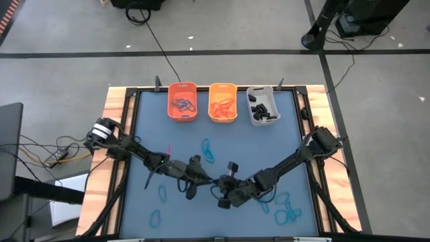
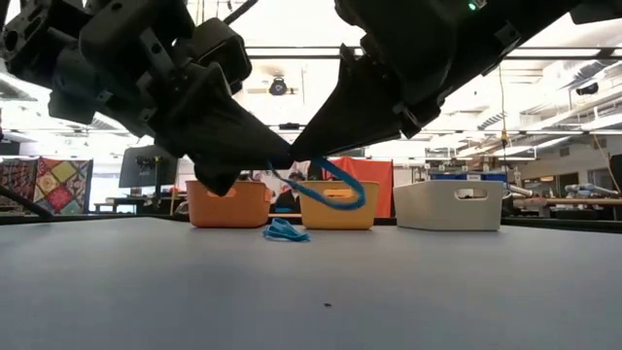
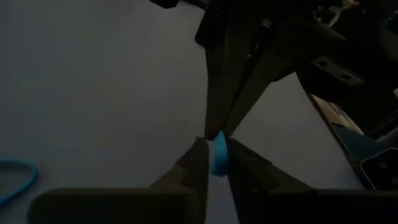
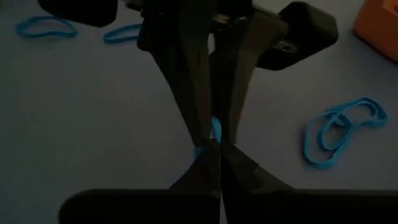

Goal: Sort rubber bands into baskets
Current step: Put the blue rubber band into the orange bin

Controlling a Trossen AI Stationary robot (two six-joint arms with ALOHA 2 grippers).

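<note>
Baskets at top centre hold sorted bands; loose blue bands remain lower right, while both grippers, left gripper and right gripper, pinch one blue band.

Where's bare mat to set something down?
Free: mat's right side, between grey basket and right arm. Crowded: centre, where left tool and right tool meet on a blue band; loose bands bottom right.

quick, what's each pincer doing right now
left pincer: closed on the blue rubber band, above the mat.
right pincer: shut on the same blue rubber band, tip to tip with the left.
</note>
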